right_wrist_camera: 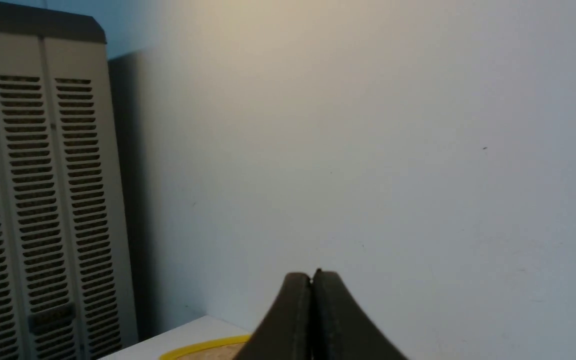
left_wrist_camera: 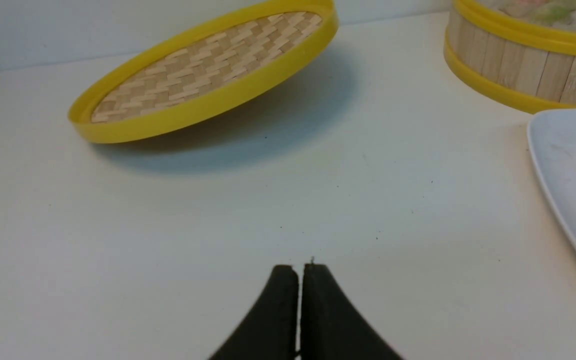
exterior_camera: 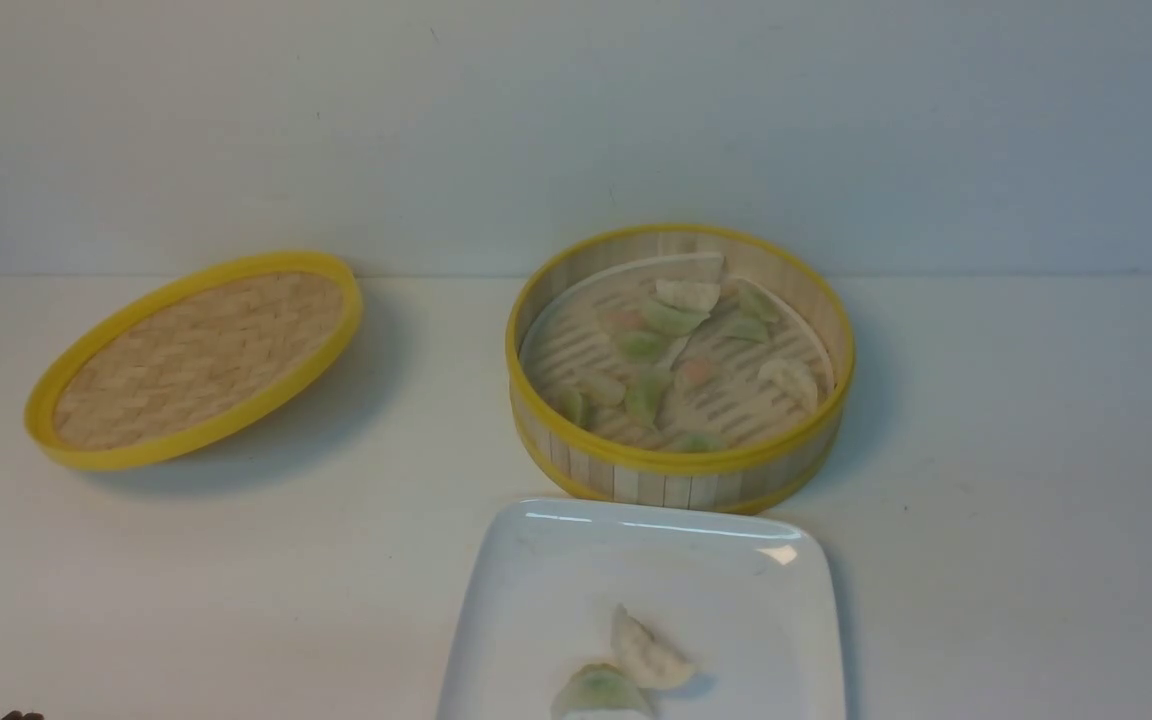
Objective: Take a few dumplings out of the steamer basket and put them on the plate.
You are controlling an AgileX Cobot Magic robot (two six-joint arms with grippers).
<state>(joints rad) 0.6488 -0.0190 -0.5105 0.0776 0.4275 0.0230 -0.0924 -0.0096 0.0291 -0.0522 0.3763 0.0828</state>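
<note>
The steamer basket [exterior_camera: 681,480] stands at the table's middle back and holds several green, cream and orange-pink dumplings [exterior_camera: 648,392]. The white plate [exterior_camera: 556,580] lies just in front of it, with a cream dumpling [exterior_camera: 648,652] and a green dumpling [exterior_camera: 598,692] near its front edge. My left gripper [left_wrist_camera: 299,267] is shut and empty, low over bare table, well left of the plate [left_wrist_camera: 568,170] and basket [left_wrist_camera: 513,65]. My right gripper [right_wrist_camera: 312,276] is shut and empty, pointed at the back wall. Neither gripper shows clearly in the front view.
The flat woven yellow-rimmed lid [exterior_camera: 196,355] rests tilted at the back left; it also shows in the left wrist view [left_wrist_camera: 208,70] and as a sliver in the right wrist view [right_wrist_camera: 203,347]. A louvered grey cabinet [right_wrist_camera: 38,200] stands beyond the table's edge.
</note>
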